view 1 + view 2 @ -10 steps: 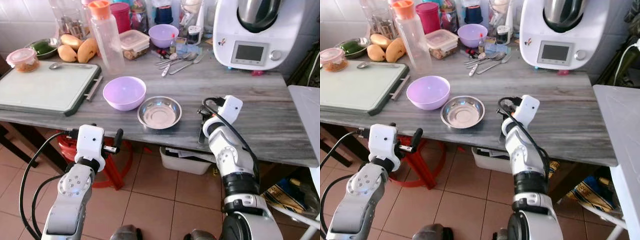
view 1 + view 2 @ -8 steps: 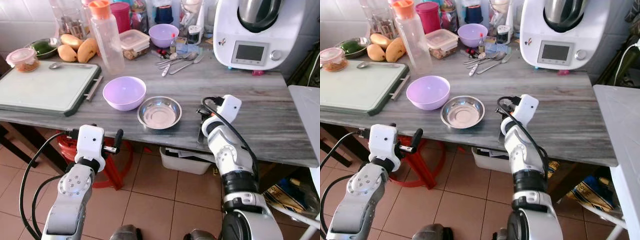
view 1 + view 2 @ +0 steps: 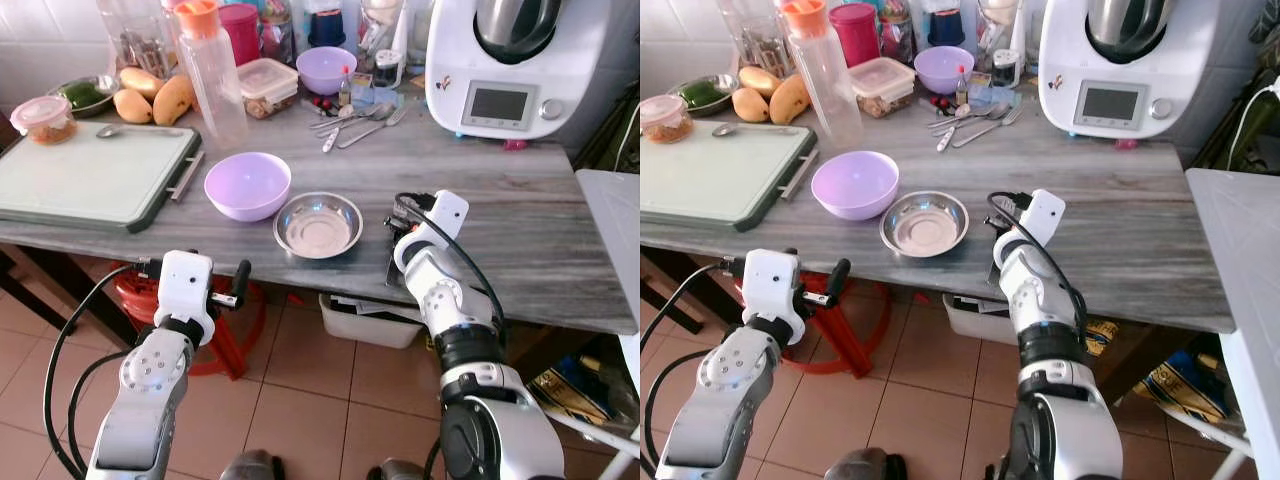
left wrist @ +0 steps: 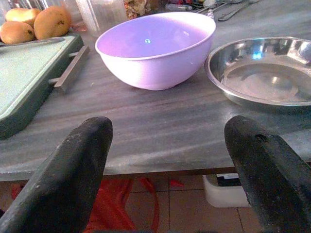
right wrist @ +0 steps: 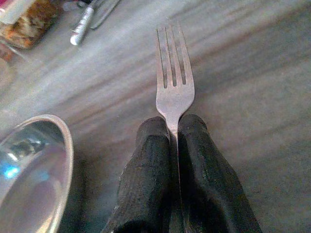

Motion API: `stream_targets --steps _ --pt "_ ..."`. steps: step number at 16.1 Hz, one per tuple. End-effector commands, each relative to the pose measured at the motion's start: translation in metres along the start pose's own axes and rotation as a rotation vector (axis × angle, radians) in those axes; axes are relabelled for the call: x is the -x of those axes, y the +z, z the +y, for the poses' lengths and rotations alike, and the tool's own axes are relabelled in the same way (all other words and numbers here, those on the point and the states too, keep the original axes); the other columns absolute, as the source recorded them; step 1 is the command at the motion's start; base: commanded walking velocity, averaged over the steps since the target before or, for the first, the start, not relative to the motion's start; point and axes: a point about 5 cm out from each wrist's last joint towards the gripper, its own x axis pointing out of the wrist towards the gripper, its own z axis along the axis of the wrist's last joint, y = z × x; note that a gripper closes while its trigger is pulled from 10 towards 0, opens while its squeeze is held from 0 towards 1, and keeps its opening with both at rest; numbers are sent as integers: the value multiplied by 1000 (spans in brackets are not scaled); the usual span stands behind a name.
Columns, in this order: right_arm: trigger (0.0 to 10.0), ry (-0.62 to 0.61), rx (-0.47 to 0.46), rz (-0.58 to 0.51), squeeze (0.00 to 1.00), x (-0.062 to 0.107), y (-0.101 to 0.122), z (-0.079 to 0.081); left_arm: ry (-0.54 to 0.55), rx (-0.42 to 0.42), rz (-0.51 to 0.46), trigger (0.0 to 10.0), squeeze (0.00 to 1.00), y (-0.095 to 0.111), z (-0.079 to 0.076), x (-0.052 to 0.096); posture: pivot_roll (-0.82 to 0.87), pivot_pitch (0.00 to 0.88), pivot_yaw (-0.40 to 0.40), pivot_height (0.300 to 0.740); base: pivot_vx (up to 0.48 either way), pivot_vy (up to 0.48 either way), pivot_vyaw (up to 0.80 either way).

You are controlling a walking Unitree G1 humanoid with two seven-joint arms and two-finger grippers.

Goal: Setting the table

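A grey wood-grain table [image 3: 520,230] holds a purple bowl [image 3: 248,185] and, just right of it, an empty steel bowl [image 3: 318,224]. My right gripper [image 5: 174,127] hovers low over the table to the right of the steel bowl, near the front edge. It is shut on the handle of a fork [image 5: 174,63], whose tines point away over the tabletop. My left gripper [image 4: 167,131] is open, below the table's front edge and facing the purple bowl, with nothing between its fingers.
A green cutting board [image 3: 90,175] lies at the left. A tall bottle [image 3: 212,75], mangoes [image 3: 160,98], loose cutlery [image 3: 355,118], a small purple bowl [image 3: 327,70] and a white kitchen machine [image 3: 510,70] crowd the back. A red stool [image 3: 240,320] stands under the table.
My right gripper, still holding the fork, has edged a little to the left, closer to the steel bowl. The left arm has stayed put.
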Motion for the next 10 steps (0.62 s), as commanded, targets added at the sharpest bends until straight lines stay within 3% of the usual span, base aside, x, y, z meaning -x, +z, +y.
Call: stream_targets --steps 1,10 --pt "10000 8 -11 -7 0 -2 3 9 -11 -6 -10 10000 0 5 -1 0 51 28 58 740 0 0 0" --pt "10000 -15 3 27 0 -9 -2 19 -18 1 -3 10000 0 4 -4 -2 48 28 50 740 0 0 0"
